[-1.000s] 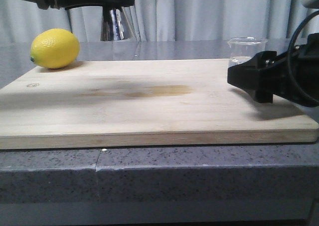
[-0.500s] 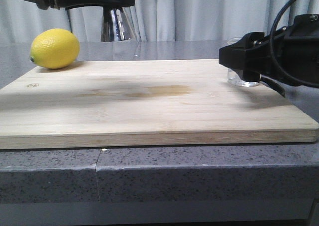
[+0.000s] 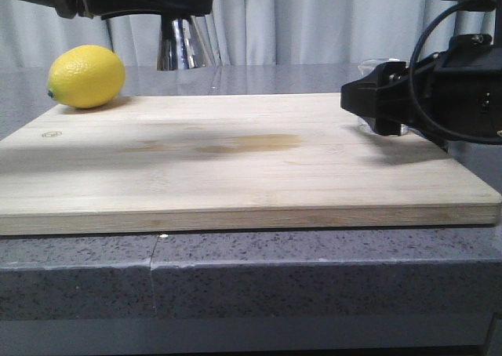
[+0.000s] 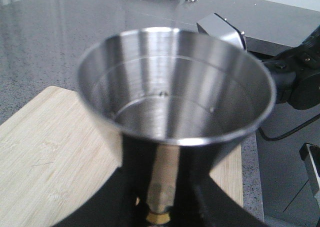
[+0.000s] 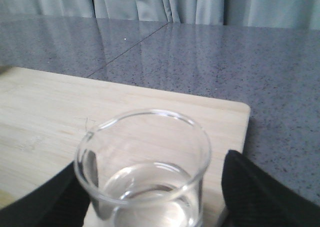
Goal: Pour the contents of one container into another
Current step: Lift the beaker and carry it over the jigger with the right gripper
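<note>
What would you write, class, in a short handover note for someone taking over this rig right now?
Left gripper: shut on the steel jigger, held upright above the board's far left; its cup looks empty.
Right gripper: fingers either side of the glass beaker; it is not yet clamped.
The beaker, holding some clear liquid, is at the cutting board's far right corner.
Done: jigger picked up.
Left: secure the beaker, lift, pour into the jigger.
</note>
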`<state>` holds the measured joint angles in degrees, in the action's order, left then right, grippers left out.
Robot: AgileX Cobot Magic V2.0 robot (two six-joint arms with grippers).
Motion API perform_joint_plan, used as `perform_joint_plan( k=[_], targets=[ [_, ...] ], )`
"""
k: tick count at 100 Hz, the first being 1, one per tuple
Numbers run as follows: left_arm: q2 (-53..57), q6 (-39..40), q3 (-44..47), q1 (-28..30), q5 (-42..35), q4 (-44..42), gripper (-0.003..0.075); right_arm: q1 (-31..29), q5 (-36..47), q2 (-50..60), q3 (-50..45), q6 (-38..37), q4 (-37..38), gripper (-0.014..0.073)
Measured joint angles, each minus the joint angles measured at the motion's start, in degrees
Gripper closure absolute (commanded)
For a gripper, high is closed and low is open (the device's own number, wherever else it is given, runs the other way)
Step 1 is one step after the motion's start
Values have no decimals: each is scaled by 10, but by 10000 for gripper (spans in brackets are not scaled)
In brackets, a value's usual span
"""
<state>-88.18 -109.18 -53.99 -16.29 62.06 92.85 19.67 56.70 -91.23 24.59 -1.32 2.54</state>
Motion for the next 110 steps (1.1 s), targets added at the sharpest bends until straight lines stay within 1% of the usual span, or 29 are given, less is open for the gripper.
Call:
perform_joint_plan(
  k=[1, 10, 16, 27, 49, 65, 82, 87, 93, 102, 110],
  targets=[
    [0, 0, 0, 0, 0, 0, 740, 0, 0, 0, 0, 0, 0, 172],
    [0, 1, 0, 0, 0, 0, 740, 0, 0, 0, 0, 0, 0, 269],
    [0, 2, 0, 0, 0, 0, 740, 0, 0, 0, 0, 0, 1, 319],
    [0, 2, 0, 0, 0, 0, 740, 0, 0, 0, 0, 1, 2, 362],
    [0, 2, 0, 0, 1, 0, 740, 0, 1, 0, 0, 1, 6, 372],
    [0, 2, 0, 0, 1, 0, 740, 0, 2, 8, 0, 1, 44, 393],
    [0, 2, 0, 0, 1, -1, 740, 0, -2, 53, 1, 1, 73, 393],
    [0, 2, 0, -1, 1, -1, 740, 0, -19, 71, 7, 1, 86, 393],
    [0, 2, 0, -1, 1, -2, 740, 0, -61, 92, 22, -7, 113, 393],
    [0, 2, 0, -1, 1, -6, 740, 0, -126, 125, 57, -29, 162, 393],
    [0, 2, 0, -1, 1, -9, 740, 0, -164, 148, 93, -47, 197, 393]
  ],
)
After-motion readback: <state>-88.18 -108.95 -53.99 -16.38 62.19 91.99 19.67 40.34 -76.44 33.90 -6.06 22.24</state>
